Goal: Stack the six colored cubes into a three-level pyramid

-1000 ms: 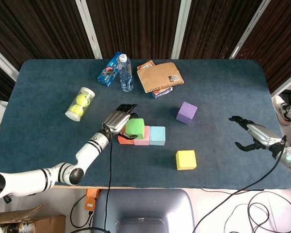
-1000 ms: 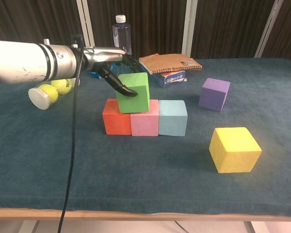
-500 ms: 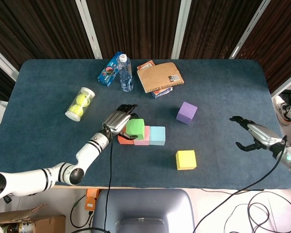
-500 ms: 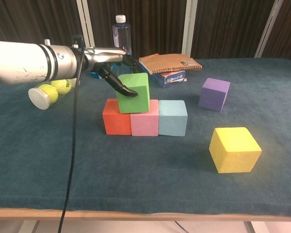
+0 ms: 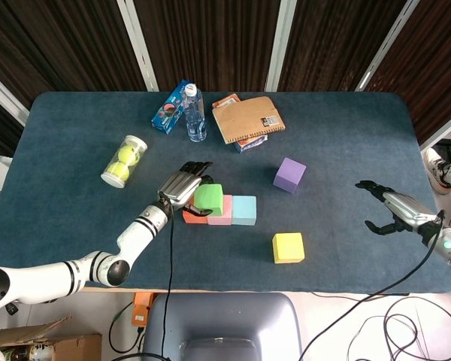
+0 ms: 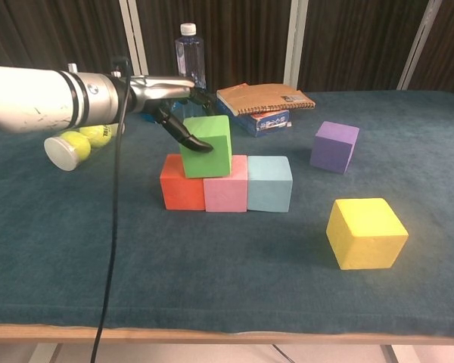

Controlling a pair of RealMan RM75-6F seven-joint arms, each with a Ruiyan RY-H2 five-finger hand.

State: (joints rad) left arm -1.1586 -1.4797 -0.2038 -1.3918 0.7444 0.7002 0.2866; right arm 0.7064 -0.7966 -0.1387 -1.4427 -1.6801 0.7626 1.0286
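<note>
Pictured on a blue worktop, left to right: a clear tube of tennis balls lying on its side at far left, well apart from the build. Nearer the middle, left hand grasping the green cube, thumb across its near face, other fingers hidden behind it. Green cube placed over the seam between the red cube and the pink cube, tilted a little and seemingly not yet settled flat. Bottom row complete: red, pink and light blue cube touching side by side in a line. Behind them, toward the far edge, a water bottle, a blue box and a brown notebook on a small stack. Farther right, purple cube standing alone, well apart from the row. Yellow cube alone too, nearer the front edge. At far right, seen only from the head camera, right hand hovering off the worktop, fingers spread, holding nothing.

Judged roughly halfway: base finished, second level begun with green still in the grip. Left to do: release green squarely, seat one more cube over pink and light blue, then cap the top with the last.
</note>
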